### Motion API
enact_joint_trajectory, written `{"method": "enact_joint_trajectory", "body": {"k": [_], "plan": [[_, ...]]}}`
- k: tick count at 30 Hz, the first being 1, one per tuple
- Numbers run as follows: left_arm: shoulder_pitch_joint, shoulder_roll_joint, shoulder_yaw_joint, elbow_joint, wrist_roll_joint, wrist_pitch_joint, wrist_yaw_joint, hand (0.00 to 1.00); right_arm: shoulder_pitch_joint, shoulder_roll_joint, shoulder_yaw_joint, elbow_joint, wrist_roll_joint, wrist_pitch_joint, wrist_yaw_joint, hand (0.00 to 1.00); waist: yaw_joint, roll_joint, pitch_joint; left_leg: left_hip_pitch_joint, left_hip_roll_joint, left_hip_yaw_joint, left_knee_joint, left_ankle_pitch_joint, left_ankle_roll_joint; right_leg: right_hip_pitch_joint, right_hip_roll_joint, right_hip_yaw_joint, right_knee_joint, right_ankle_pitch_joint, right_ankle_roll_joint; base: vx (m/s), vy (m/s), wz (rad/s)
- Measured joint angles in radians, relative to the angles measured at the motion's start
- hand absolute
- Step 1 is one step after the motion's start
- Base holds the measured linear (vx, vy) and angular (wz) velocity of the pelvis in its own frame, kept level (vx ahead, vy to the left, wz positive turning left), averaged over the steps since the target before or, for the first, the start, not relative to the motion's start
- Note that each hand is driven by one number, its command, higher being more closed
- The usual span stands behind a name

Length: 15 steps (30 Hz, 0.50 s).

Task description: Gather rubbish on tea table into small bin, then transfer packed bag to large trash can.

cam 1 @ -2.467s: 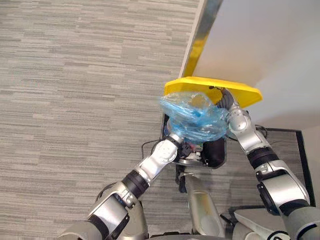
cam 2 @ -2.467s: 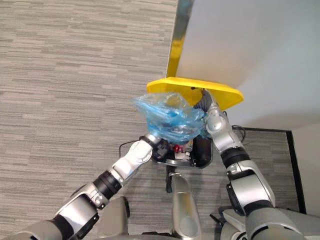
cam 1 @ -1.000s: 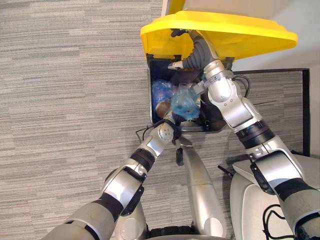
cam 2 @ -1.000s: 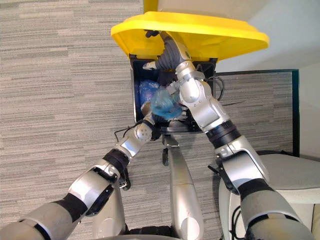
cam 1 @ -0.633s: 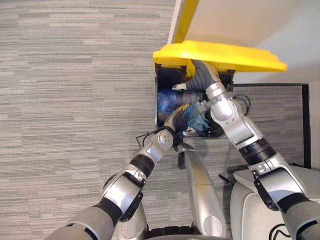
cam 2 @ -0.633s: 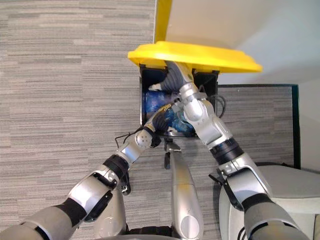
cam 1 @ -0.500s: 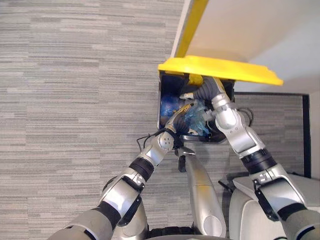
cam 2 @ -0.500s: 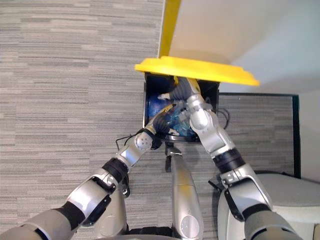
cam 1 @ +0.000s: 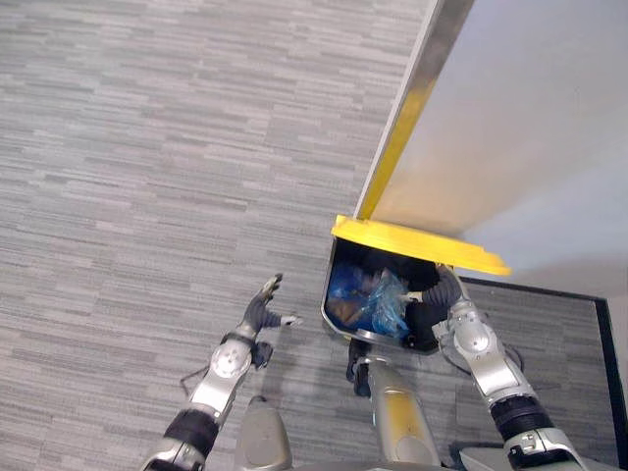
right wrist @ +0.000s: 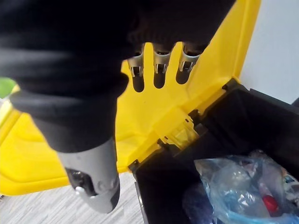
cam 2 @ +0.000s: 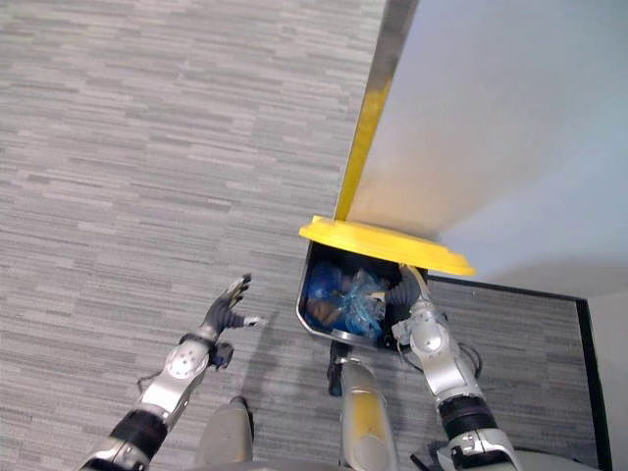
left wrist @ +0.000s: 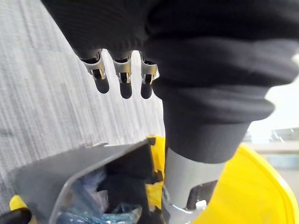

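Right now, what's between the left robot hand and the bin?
Just bare grey floor, seen in the left eye view. The open left robot hand is off to the side of the bin.

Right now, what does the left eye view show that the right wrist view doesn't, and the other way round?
Left eye view: the left robot hand open above the grey carpet, off to the side of the large trash can, and the top face of the yellow lid. Right wrist view: the right robot hand, fingers straight, close to the lid's underside, and the hinge. Both: the lid raised and the blue bag lying inside the can.
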Motion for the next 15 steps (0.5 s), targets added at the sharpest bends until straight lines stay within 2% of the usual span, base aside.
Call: {"method": "enact_joint_trajectory", "body": {"k": [4,6,9,11,13,14,15], "plan": [[0.038,-0.019,0.156,0.169,0.000,0.016,0.000,0.00,0.045,0.022,-0.038,0.051,0.001,-0.006,0.007,0.00,-0.001,-0.003,-0.027,0.081,0.003,0.002,-0.035,0.009,-0.003,0.063,-0.001,-0.006,0.008,-0.015,-0.001,0.06,0.010,0.05],[0.065,-0.018,0.204,0.217,0.001,0.021,0.002,0.00,0.053,0.043,-0.045,0.082,0.001,-0.010,0.018,0.00,0.000,-0.012,-0.041,0.107,-0.001,0.015,-0.035,0.008,-0.001,0.080,-0.001,0.007,0.011,-0.015,-0.001,0.02,0.026,-0.13],[0.094,-0.017,0.226,0.254,0.002,0.023,0.003,0.00,0.066,0.081,-0.045,0.124,0.003,-0.015,0.021,0.00,0.007,-0.034,-0.051,0.144,-0.013,0.048,-0.026,-0.002,0.013,0.093,-0.001,0.040,0.019,-0.013,0.001,-0.06,0.040,-0.30],[0.110,-0.020,0.235,0.253,0.002,0.023,0.004,0.00,0.085,0.094,-0.043,0.125,0.006,-0.020,0.021,0.00,0.012,-0.047,-0.049,0.151,-0.022,0.067,-0.004,-0.013,0.019,0.097,-0.001,0.063,0.011,-0.004,0.020,-0.12,0.048,-0.35],[0.121,-0.032,0.244,0.256,0.001,0.022,0.007,0.00,0.136,0.108,-0.053,0.134,0.034,-0.033,0.021,0.00,0.003,-0.071,-0.045,0.111,-0.051,0.073,0.089,-0.039,0.057,0.100,-0.019,0.093,-0.034,0.054,0.079,-0.20,0.114,-0.33],[0.124,-0.041,0.248,0.260,0.001,0.023,0.009,0.00,0.149,0.113,-0.054,0.139,0.056,-0.033,0.021,0.00,0.002,-0.081,-0.041,0.104,-0.062,0.072,0.090,-0.038,0.064,0.112,-0.017,0.094,-0.086,0.080,0.122,-0.32,0.157,-0.54],[0.131,-0.066,0.255,0.265,0.001,0.021,0.010,0.00,0.168,0.127,-0.061,0.140,0.089,-0.032,0.021,0.00,0.003,-0.046,-0.036,0.094,-0.041,0.105,0.067,-0.019,0.077,0.090,-0.019,0.091,-0.066,0.048,0.144,-0.29,0.112,-0.73]]}}
